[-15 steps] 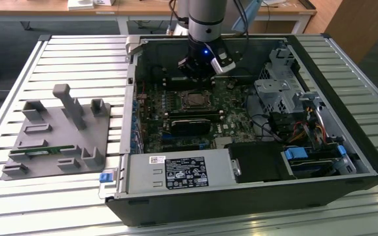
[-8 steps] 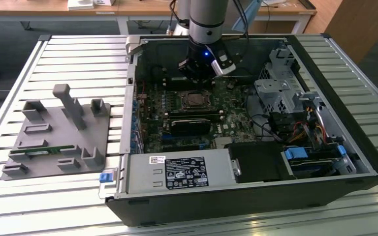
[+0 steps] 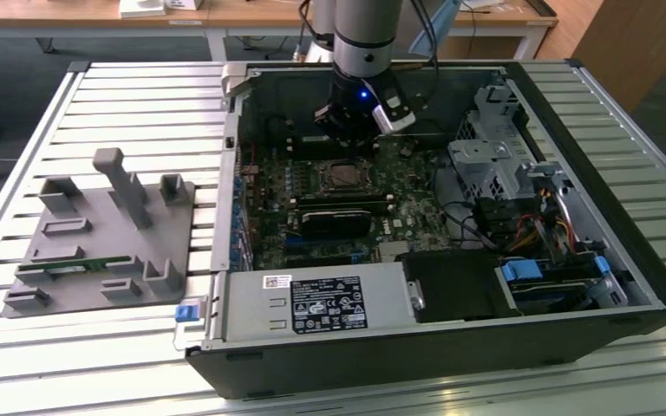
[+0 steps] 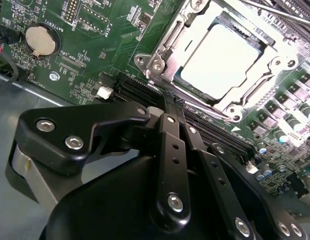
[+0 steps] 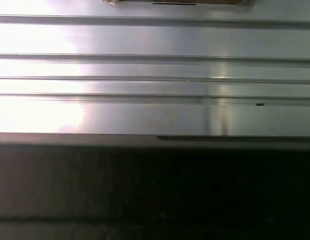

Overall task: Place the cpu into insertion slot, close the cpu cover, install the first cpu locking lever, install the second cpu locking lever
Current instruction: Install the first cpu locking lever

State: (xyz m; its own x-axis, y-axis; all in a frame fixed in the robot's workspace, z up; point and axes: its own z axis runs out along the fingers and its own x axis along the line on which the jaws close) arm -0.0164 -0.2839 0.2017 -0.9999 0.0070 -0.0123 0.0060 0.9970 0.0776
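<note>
We find the cpu [image 4: 220, 62] seated in the slot [image 4: 182, 82] mid-motherboard, cover [image 4: 167, 37] framing it. We judge it light, stiff, fragile underneath; take it by the edges. The hand [image 4: 170, 107] hovers just beside it, fingers together, holding nothing.

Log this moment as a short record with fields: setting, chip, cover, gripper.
setting: open computer case on a slatted metal table
chip: cpu lies in the insertion slot
cover: cpu cover lies down around the chip
gripper: gripper shut, holding nothing, beside the slot above the green board
</note>
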